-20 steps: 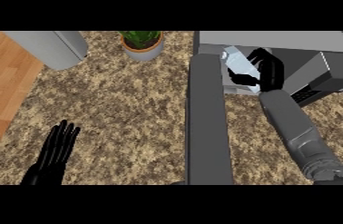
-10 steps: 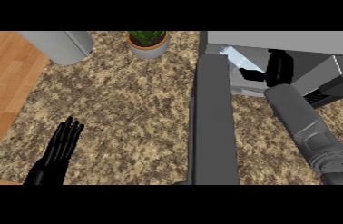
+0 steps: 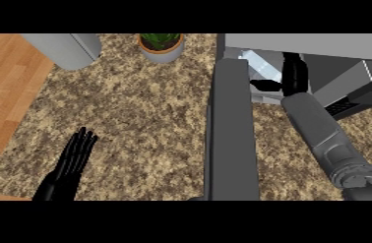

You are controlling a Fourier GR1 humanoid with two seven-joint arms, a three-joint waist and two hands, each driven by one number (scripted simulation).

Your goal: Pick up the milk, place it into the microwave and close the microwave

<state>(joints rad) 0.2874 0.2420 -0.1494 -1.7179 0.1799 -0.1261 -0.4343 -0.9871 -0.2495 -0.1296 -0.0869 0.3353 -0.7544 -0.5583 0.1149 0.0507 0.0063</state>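
1 milk carton (image 3: 260,65) inside microwave (image 3: 341,55), just beside right hand (image 3: 292,75), fingers uncurled.

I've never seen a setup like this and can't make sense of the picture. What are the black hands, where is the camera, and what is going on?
The camera sits in a humanoid robot's head and looks steeply down at a speckled kitchen counter. The two arms coming up from the bottom edge are the robot's own, each ending in a black hand.

The left hand rests open at the lower left, fingers straight, holding nothing.

The right hand reaches into the open microwave at the upper right. Just beside it inside is a pale carton, the milk. Whether the fingers are closed round it cannot be told from this view.

The long dark slab running down the middle is the microwave's door, swung open toward the robot.

Also on the counter: a potted plant at the top and a grey rounded object at the upper left.
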